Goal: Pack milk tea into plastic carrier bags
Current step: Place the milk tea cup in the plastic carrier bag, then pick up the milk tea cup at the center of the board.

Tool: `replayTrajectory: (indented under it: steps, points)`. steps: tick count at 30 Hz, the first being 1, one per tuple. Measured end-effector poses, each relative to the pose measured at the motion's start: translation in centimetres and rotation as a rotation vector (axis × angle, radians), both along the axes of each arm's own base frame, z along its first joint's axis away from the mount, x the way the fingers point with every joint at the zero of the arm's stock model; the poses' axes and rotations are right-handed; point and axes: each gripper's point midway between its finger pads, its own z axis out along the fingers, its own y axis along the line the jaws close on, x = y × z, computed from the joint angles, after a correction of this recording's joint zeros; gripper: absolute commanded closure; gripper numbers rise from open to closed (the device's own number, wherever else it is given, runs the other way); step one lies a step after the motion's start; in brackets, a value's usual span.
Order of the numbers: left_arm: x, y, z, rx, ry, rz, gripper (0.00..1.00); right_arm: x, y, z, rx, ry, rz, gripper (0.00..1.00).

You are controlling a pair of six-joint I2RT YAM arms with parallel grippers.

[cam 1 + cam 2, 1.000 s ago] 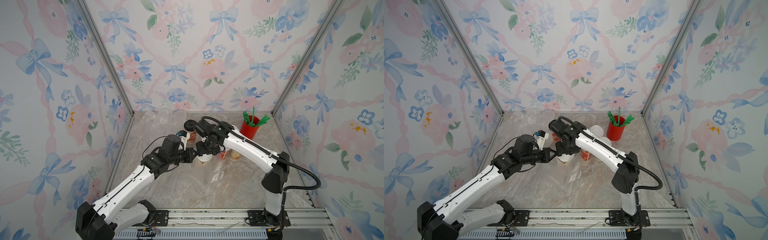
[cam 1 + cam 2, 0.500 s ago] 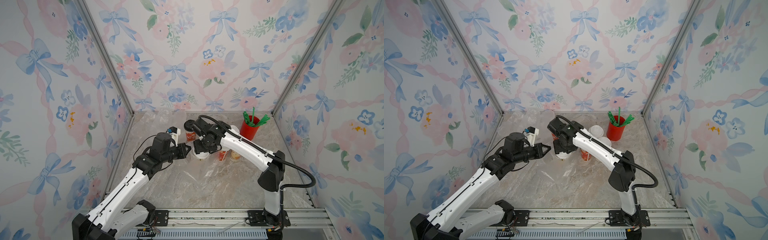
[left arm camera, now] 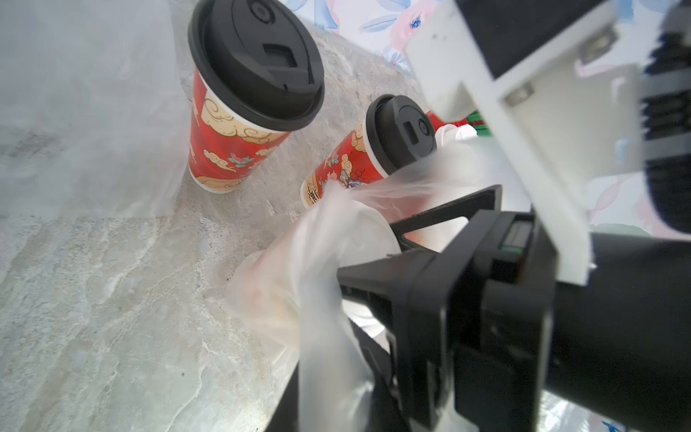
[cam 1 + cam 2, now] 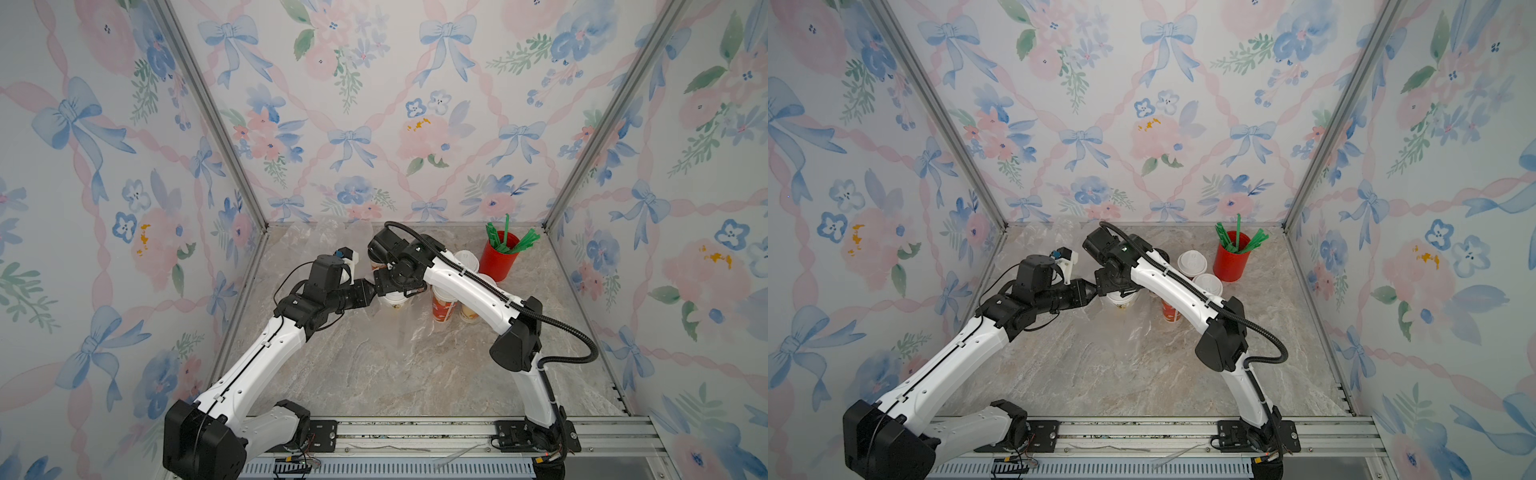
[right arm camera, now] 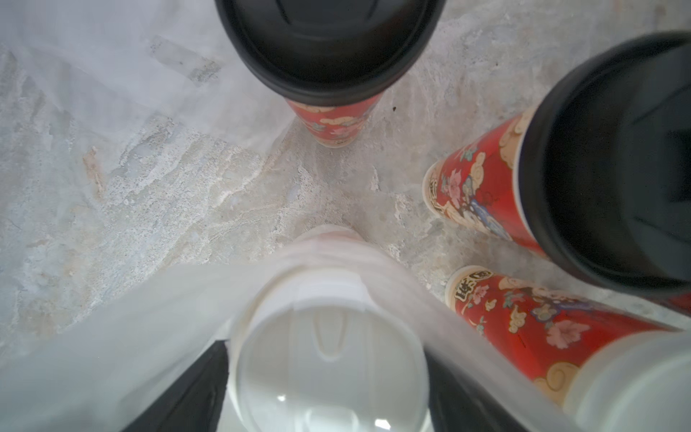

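Milk tea cup (image 4: pixel 395 302) draped in carrier bag (image 3: pixel 318 299) film, well apart from the red straw cup (image 4: pixel 498 259).
It stands upright, straight under my right gripper (image 4: pixel 392 286), whose jaws sit astride its white lid (image 5: pixel 329 359). My left gripper (image 4: pixel 371 291) waits on the side away from the straw cup, film across its tip. I cannot tell whether either gripper is clamping.
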Motion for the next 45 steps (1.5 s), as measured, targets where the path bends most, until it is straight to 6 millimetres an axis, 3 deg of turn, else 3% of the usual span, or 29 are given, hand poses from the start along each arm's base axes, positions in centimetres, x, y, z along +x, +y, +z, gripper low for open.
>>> replayTrajectory:
  steps: [4,12,16,19,22,26,33,39,45]
  points:
    - [-0.1,0.1,0.1,0.009,-0.003,-0.007,0.67,-0.4,-0.4,1.0,-0.007,0.003,0.006,0.08]
    - [-1.2,0.2,0.7,-0.004,0.003,-0.021,0.5,-1.0,-1.1,2.6,0.003,0.013,0.019,0.11]
    - [-2.3,0.1,1.4,-0.029,0.005,-0.045,0.44,-1.6,-2.4,4.8,0.03,0.006,0.023,0.13]
    - [-3.3,-0.1,2.3,-0.054,-0.001,-0.071,0.43,-1.6,-4.4,7.8,0.073,-0.029,0.006,0.14]
    - [-4.1,-0.2,2.9,-0.079,-0.004,-0.09,0.45,-1.6,-7.7,10.7,0.115,-0.064,-0.035,0.15]
    - [-5.0,-0.3,2.9,-0.093,0.013,-0.103,0.54,-1.7,-12.6,12.1,0.126,-0.078,-0.106,0.16]
    - [-6.0,0.1,1.8,-0.08,0.063,-0.095,0.89,-1.9,-18.8,9.6,0.074,-0.015,-0.214,0.18]
    - [-5.9,0.4,1.5,-0.062,0.064,-0.081,0.96,-2.5,-23.3,7.1,0.053,0.04,-0.298,0.19]
    - [-5.9,0.7,1.1,-0.046,0.076,-0.067,0.93,-2.1,-25.0,5.3,0.048,0.075,-0.321,0.15]
